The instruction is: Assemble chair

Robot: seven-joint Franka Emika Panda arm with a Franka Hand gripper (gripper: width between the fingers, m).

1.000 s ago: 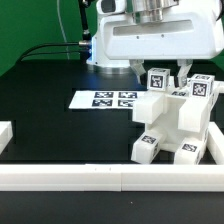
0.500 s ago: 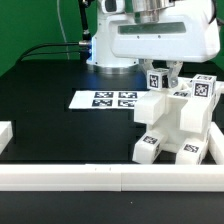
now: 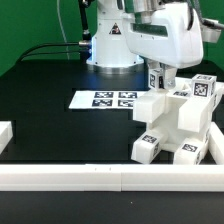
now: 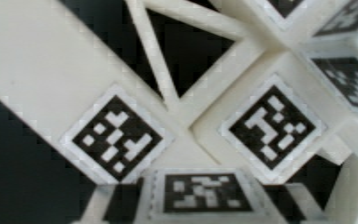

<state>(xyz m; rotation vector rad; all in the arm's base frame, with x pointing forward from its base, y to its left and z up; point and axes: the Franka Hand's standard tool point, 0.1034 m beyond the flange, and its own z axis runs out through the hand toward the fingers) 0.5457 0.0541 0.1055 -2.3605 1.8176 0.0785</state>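
The partly built white chair (image 3: pixel 176 122) stands at the exterior view's right, blocky, with black-and-white tags on its faces. A small tagged upright piece (image 3: pixel 157 78) rises from its top, and my gripper (image 3: pixel 158 84) is shut on it from above. In the wrist view that piece's tag (image 4: pixel 202 192) sits between my two fingers (image 4: pixel 119 196), with two more tagged chair faces (image 4: pixel 119 136) and slanting white bars beyond it. The lower end of the gripped piece is hidden behind the chair body.
The marker board (image 3: pixel 106 99) lies flat on the black table to the left of the chair. A long white border rail (image 3: pixel 100 178) runs along the front, with short rail ends at the left (image 3: pixel 5 133) and right (image 3: pixel 214 140). The arm's base (image 3: pixel 108 45) stands behind.
The jaws have closed from wide apart onto the tagged upright piece. The hand has since turned and tilted above the chair; the chair itself has stayed put.
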